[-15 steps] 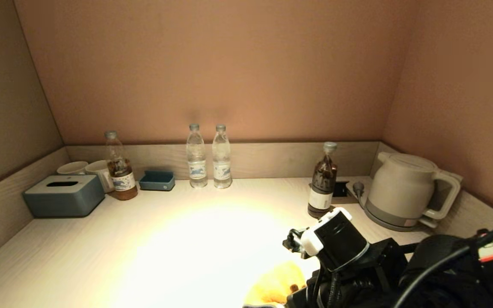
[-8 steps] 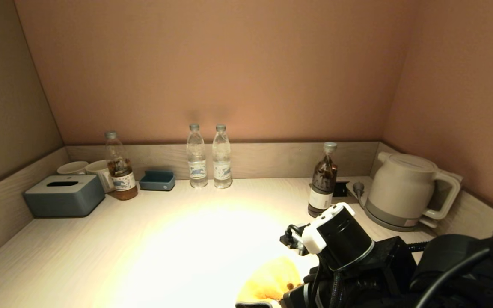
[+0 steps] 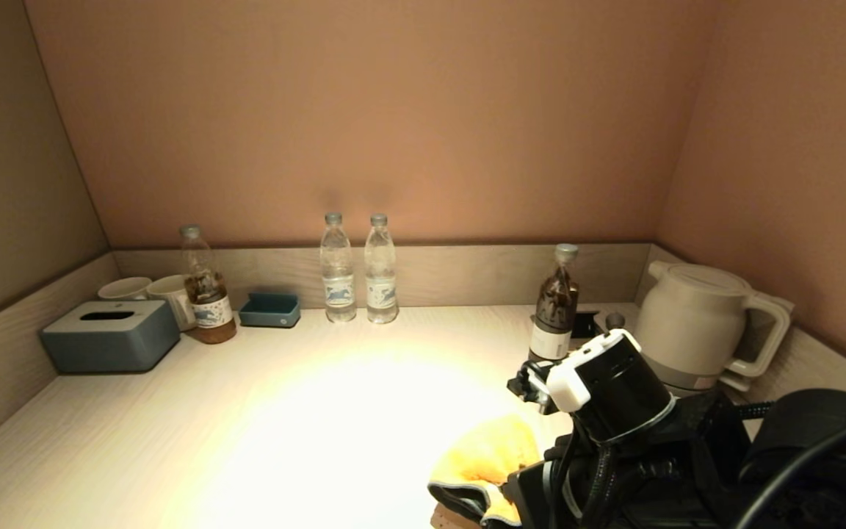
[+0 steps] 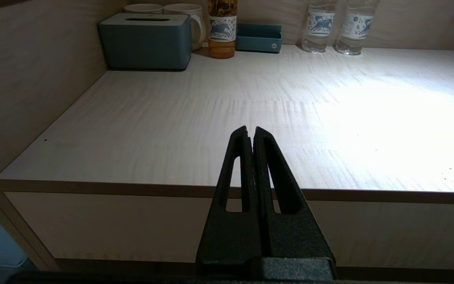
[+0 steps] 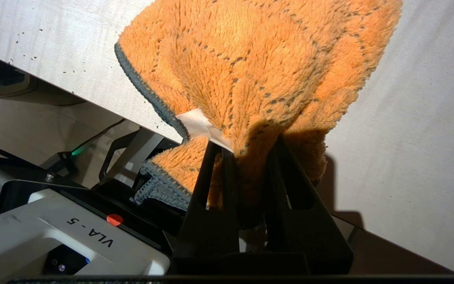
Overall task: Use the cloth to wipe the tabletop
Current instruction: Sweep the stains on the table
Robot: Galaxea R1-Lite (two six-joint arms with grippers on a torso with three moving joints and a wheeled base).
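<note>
Because wiping needs fabric dragged flat, the right gripper [image 5: 250,152] pinches the cloth [image 5: 258,75] at the near edge of the tabletop [image 3: 247,411] — left gripper [image 4: 252,136] clenched, parked.

head: high, looking down | wrists: low, close; all share the tabletop [image 3: 261,411]

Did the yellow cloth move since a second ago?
Yes. The cloth, pinched in the right tool, slid rightward, toward the kettle.
</note>
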